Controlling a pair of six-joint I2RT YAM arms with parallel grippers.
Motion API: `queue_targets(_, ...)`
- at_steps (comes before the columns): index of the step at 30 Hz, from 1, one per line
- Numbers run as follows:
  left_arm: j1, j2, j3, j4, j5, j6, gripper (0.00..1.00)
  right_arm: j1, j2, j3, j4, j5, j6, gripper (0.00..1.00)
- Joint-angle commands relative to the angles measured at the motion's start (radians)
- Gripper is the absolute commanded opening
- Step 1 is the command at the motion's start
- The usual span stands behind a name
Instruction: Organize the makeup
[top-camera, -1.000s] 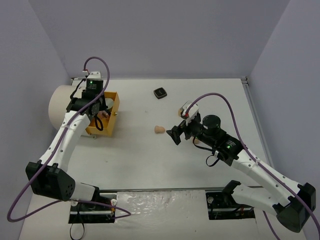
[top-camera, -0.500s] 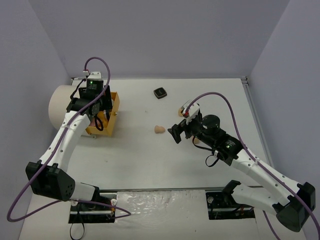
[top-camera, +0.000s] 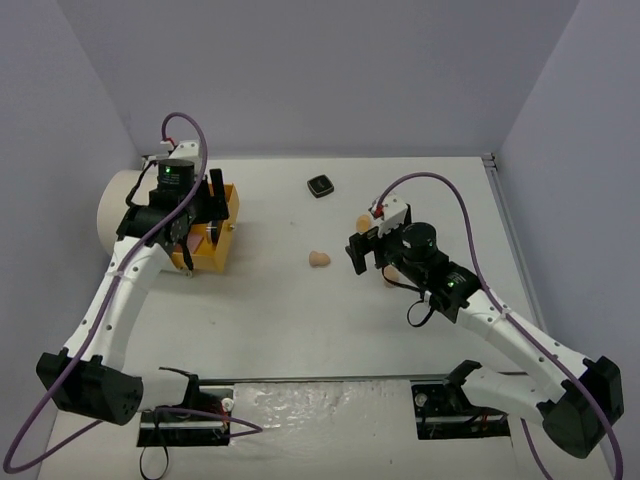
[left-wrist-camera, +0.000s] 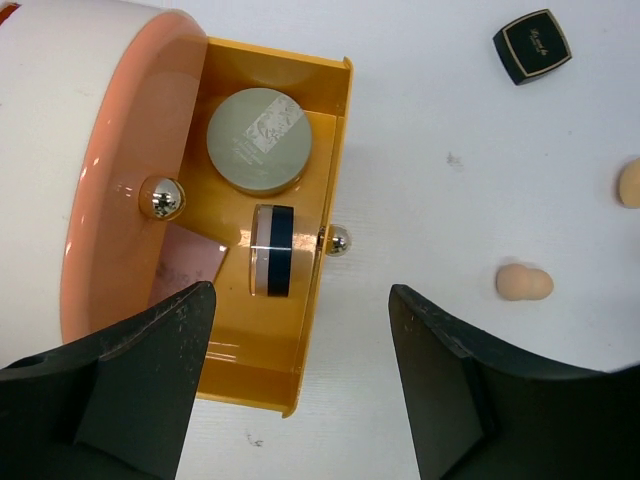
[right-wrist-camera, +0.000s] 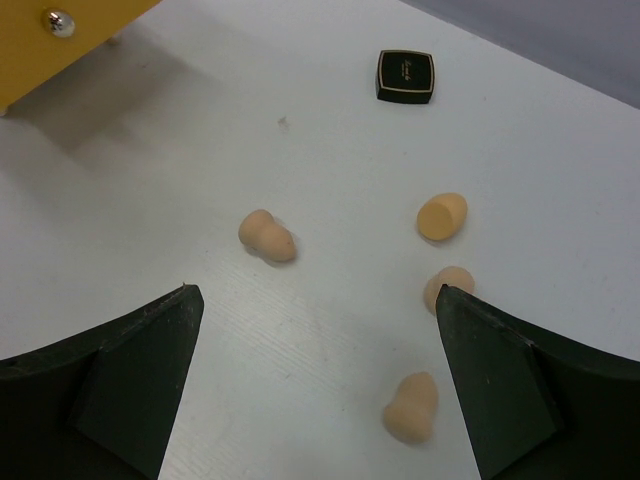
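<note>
A yellow drawer (left-wrist-camera: 320, 150) stands pulled out of the cream cylinder. It holds a pale green disc (left-wrist-camera: 258, 140), a dark round compact (left-wrist-camera: 272, 250) on its edge and a pink square pad (left-wrist-camera: 190, 265). My left gripper (left-wrist-camera: 300, 400) hovers open and empty above the drawer's near end (top-camera: 205, 205). My right gripper (right-wrist-camera: 320, 400) is open and empty over several peach sponges (right-wrist-camera: 267, 236) (right-wrist-camera: 441, 216) (right-wrist-camera: 447, 288) (right-wrist-camera: 411, 407). A black square compact (top-camera: 320, 186) lies at the back, apart from both grippers.
The large cream cylinder (top-camera: 120, 205) with its orange front (left-wrist-camera: 110, 180) lies at the table's left edge. Silver ball knobs sit on the orange front (left-wrist-camera: 161, 197) and on the drawer front (left-wrist-camera: 337, 240). Grey walls close in the back and sides.
My left gripper has opened and drawn back up from the drawer. My right gripper has shifted slightly toward the back, staying open.
</note>
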Motion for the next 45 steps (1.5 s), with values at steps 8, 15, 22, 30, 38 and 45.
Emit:
queue_targets(8, 0.003, -0.145, -0.109, 0.125, 0.064, 0.033, 0.81, -0.033, 0.165, 0.097, 0.037, 0.005, 0.065, 1.0)
queue_targets(15, 0.003, -0.176, -0.193, 0.184, 0.051, 0.052, 0.84, -0.046, 0.382, 0.232, 0.04, -0.009, 0.047, 1.0)
queue_targets(22, 0.012, -0.21, -0.219, 0.192, 0.038, 0.049, 0.85, -0.09, 0.658, 0.465, 0.044, -0.034, -0.018, 1.0)
queue_targets(30, 0.015, -0.252, -0.246, 0.197, -0.028, 0.049, 0.89, -0.165, 1.01, 0.76, 0.044, -0.077, -0.053, 1.0)
queue_targets(38, 0.034, -0.254, -0.251, 0.199, -0.042, 0.038, 0.96, -0.203, 1.262, 1.038, 0.011, -0.098, -0.117, 1.0)
queue_targets(45, 0.051, -0.242, -0.245, 0.19, -0.027, 0.024, 0.97, -0.213, 1.401, 1.191, -0.002, -0.161, -0.113, 1.0)
